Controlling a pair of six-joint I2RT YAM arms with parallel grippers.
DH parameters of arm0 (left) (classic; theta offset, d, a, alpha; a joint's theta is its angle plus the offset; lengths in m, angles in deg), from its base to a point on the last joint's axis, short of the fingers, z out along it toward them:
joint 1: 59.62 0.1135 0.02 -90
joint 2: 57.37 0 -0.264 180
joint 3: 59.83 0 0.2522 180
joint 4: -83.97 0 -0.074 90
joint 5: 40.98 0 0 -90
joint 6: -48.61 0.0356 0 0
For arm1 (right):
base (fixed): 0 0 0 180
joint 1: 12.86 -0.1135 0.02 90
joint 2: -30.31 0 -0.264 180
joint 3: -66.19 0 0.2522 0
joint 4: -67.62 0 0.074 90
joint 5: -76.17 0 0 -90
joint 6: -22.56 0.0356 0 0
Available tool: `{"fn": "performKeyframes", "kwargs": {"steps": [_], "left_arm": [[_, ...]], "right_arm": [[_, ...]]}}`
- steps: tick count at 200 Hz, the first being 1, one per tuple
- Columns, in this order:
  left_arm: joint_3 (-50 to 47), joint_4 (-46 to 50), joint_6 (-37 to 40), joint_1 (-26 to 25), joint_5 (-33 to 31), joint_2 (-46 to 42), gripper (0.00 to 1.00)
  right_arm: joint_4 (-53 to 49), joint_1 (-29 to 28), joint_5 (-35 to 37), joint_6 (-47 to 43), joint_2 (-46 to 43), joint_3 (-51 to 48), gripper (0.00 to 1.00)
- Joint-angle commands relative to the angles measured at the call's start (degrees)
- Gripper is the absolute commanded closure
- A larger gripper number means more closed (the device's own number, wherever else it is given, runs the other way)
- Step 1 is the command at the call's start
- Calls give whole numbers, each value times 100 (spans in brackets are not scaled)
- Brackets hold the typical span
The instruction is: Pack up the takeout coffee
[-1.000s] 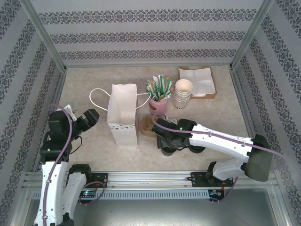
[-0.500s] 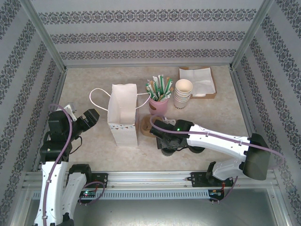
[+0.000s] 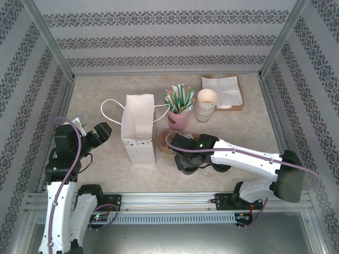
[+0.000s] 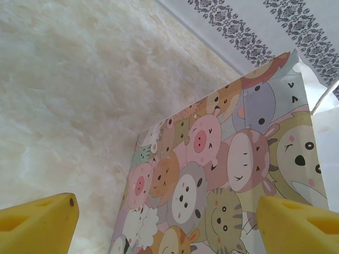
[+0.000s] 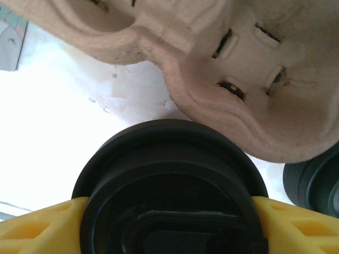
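Two yellow fingers of the right gripper (image 5: 169, 225) sit flush against both sides of the black-lidded takeout coffee cup (image 5: 169, 174), clamped on it. The cup is just short of the brown moulded-pulp carrier (image 5: 254, 90), with a narrow gap between lid rim and carrier edge. Loose black plastic lid (image 5: 318, 182) sits just to the right. Left gripper (image 4: 164, 222) gapes wide, nothing between its fingers, facing the cartoon-animal paper bag (image 4: 238, 159). Bare beige marbled tabletop (image 4: 69, 95) lies open left of the bag. Patterned walls (image 3: 169, 39) close three sides.
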Motion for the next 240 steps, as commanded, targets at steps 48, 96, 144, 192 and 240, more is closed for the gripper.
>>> {"fn": "performKeyframes", "kwargs": {"steps": [48, 96, 144, 192, 240], "left_arm": [[-34, -29, -25, -55, 32, -84, 12], [-25, -53, -24, -51, 25, -76, 12], [-38, -96, -46, -55, 34, -58, 12], [-29, -81, -35, -55, 26, -49, 12], [-7, -21, -15, -53, 27, -57, 12]], "right_arm": [[-195, 588, -652, -1151, -97, -68, 24], [-46, 859, -878, -1173, -548, -72, 18], [-161, 867, -905, -1020, -528, -162, 18], [-396, 873, -654, -770, -498, -174, 21], [-202, 962, -606, -207, -885, -272, 22]]}}
